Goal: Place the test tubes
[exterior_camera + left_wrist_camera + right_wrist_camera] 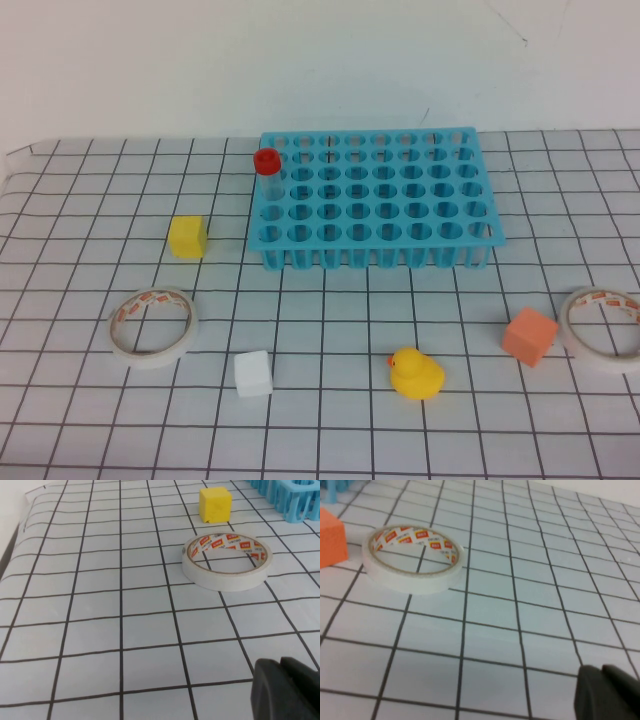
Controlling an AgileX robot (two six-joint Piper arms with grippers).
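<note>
Grid table | left pincer, right pincer low over it, cropped, apparently closed

Only the robot's tips show. The left hand is matte black, two rounded lobes parted by a thin seam, just above the tabletop. The right hand looks alike: black, smooth, blunt-edged.
</note>
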